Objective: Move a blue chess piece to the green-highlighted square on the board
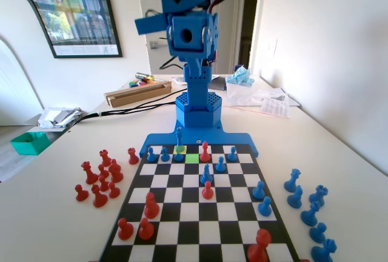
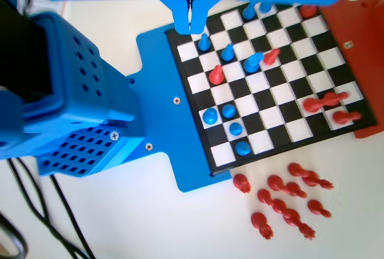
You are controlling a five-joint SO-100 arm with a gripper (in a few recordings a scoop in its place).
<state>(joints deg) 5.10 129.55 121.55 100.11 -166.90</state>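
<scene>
The tall slim blue chess piece (image 1: 179, 137) stands on the paler yellow-green square in the board's (image 1: 182, 238) far row, just before the blue arm's base. In the wrist view, the blue chess piece (image 2: 210, 116) is seen from above in the column nearest the base. The green-highlighted square (image 1: 191, 158) lies bare, one square diagonally nearer and to the right of that piece. My gripper (image 2: 191, 28) hangs high above the board's (image 2: 282, 100) far-left edge in the wrist view, jaws pressed together with nothing between them.
Small blue pawns (image 1: 207, 174) and red pieces (image 1: 205, 151) stand around the green square. Several captured red pieces (image 1: 100, 177) lie left of the board and several blue ones (image 1: 309, 207) to its right. A cardboard box (image 1: 136, 92) and a green bin (image 1: 29, 142) sit farther back.
</scene>
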